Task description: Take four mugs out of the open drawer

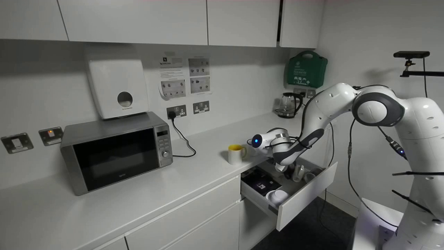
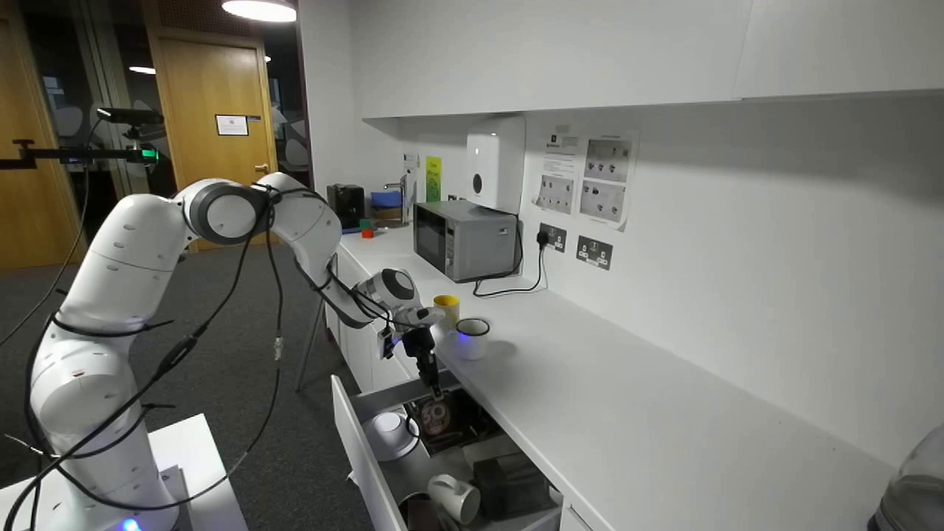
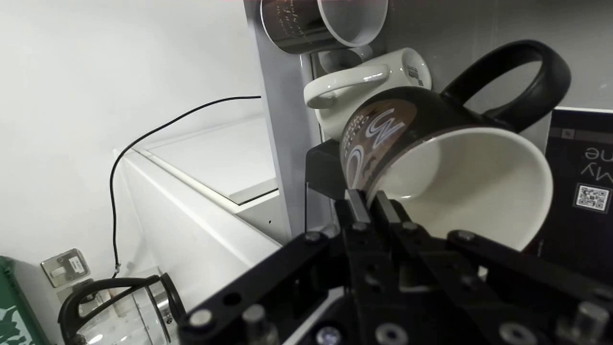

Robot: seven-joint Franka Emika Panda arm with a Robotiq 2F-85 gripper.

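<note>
We have one gripper (image 3: 369,199) clenched, pinching the rim of one black mug (image 3: 445,158): tilted, whitish inside, one black handle, printed patch on its side. It's within the one pulled-out drawer (image 1: 307,196); we can't tell if it touches the bottom.

By our count, five mugs for sure:
- 1 in the grip, as above.
- 2 on the counter (image 2: 664,413): one yellow-lined mug (image 1: 236,156), one dark-rimmed white mug (image 2: 472,346). Both upright, near each other; we can't tell if they touch. In an exterior view we see the pair together.
- 2 loose in the drawer: one all-white mug (image 3: 368,98) on its side, and one second dark mug (image 3: 297,28), white inside, just beside it.

Also in the drawer: one rounded white crockery piece (image 2: 387,426), cup or bowl, we can't tell. One black printed box (image 1: 258,180), lying flat. One dark boxy thing (image 2: 512,483) near the all-white mug; we can't make out what it is.

Rest of the counter: one microwave (image 1: 116,156), one glass kettle (image 1: 287,106), well apart. On the wall we count one white dispenser (image 1: 118,80) above the microwave, one green first aid kit (image 1: 307,69), several sockets (image 1: 201,107) and switch plates (image 1: 16,143), and one black plug (image 1: 171,114) sitting in one of the sockets.
</note>
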